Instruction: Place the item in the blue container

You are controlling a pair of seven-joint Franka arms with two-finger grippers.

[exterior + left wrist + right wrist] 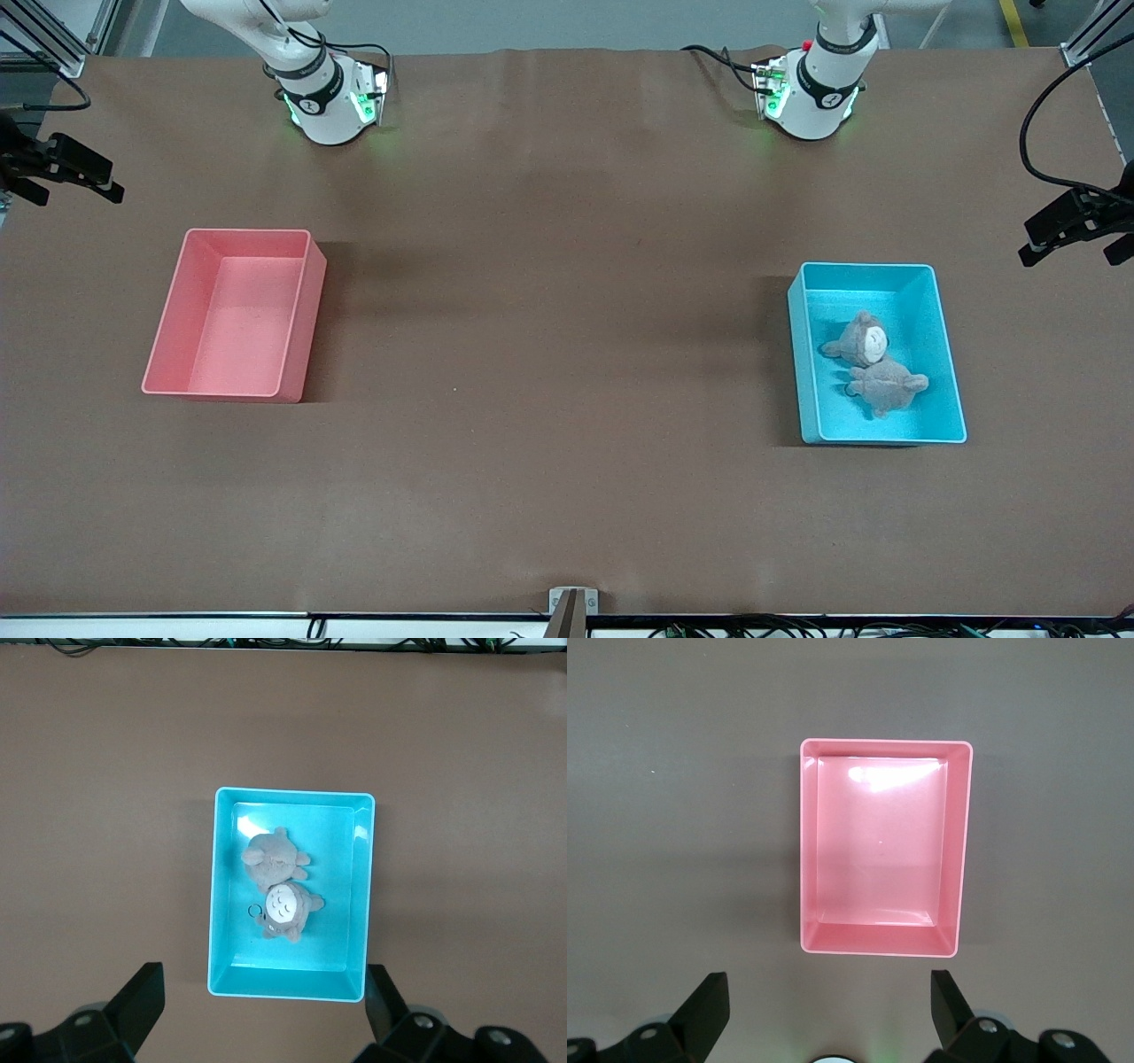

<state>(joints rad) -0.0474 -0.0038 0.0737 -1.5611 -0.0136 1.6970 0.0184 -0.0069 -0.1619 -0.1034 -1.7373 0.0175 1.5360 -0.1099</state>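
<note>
The blue container (803, 372) stands toward the left arm's end of the table. Two small grey plush toys (873, 361) lie side by side on its floor. The left wrist view looks straight down on that container (214, 904) and the plush toys (279, 884), one with a white belly and a key ring. My left gripper (263, 1010) hangs high above the table by the container's short wall, open and holding nothing. My right gripper (828, 1010) hangs just as high beside the pink bin, open and holding nothing. Both grippers show in the front view.
A pink bin (299, 328) with nothing in it stands toward the right arm's end of the table, also seen in the right wrist view as the pink bin (962, 842). My black grippers jut in at both table ends. Brown table surface lies between the bins.
</note>
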